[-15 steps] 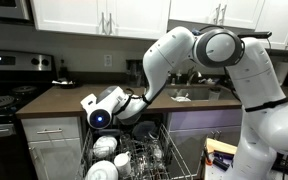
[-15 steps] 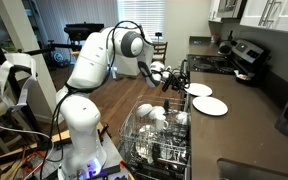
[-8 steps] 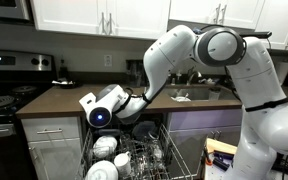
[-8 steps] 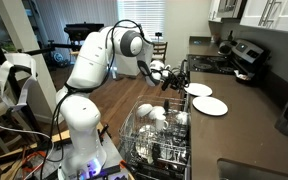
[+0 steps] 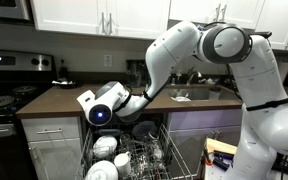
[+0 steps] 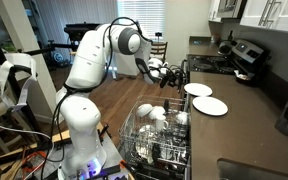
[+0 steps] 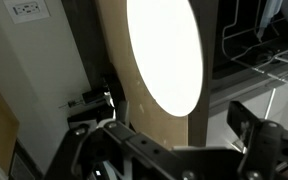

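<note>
Two plates lie side by side on the long brown wooden table point(image 6: 254, 115). The round white ceramic plate point(image 6: 198, 89) is farther back, and a second round white plate point(image 6: 210, 105) is closer to the camera. The black two-finger claw point(image 6: 176, 76) hangs over the table edge just beside the farther one, with its jaws apart and nothing between them. The pulled-out wire dishwasher rack point(image 6: 131, 128), with dishes in it, sits below the table edge. The black kitchen stove point(image 6: 246, 55) is behind the plates at the far end.

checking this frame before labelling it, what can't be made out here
- Exterior view: gripper is small and dark above the counter; whether it touches the farther plate cannot be told.
- Exterior view: the wrist hides the jaws.
- Wrist view: plate washed out by glare, its top cut by the frame edge.
- Exterior view: dishes in the dishwasher rack too small and jumbled to count.
</note>
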Tool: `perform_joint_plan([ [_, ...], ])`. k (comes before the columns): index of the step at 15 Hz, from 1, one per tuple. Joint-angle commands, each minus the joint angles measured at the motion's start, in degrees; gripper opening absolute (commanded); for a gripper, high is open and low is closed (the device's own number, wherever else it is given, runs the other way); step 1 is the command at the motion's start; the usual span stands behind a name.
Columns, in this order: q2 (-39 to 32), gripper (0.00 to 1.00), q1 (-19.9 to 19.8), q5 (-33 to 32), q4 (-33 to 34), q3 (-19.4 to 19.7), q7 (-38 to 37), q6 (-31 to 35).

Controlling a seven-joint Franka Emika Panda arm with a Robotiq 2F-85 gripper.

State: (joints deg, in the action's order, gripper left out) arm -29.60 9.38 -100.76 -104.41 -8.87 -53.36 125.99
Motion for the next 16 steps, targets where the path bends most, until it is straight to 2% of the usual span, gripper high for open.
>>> perform_joint_plan([
  [1,3.20,1.00,-0.62,-0.21,-3.26,-0.82,1.55,3.95],
  [8,4.50,1.00,-1.31,0.21,-5.22,-1.38,2.96,14.13],
  [16,4.84,1.00,-2.41,1.16,-5.50,-0.94,5.87,21.94],
])
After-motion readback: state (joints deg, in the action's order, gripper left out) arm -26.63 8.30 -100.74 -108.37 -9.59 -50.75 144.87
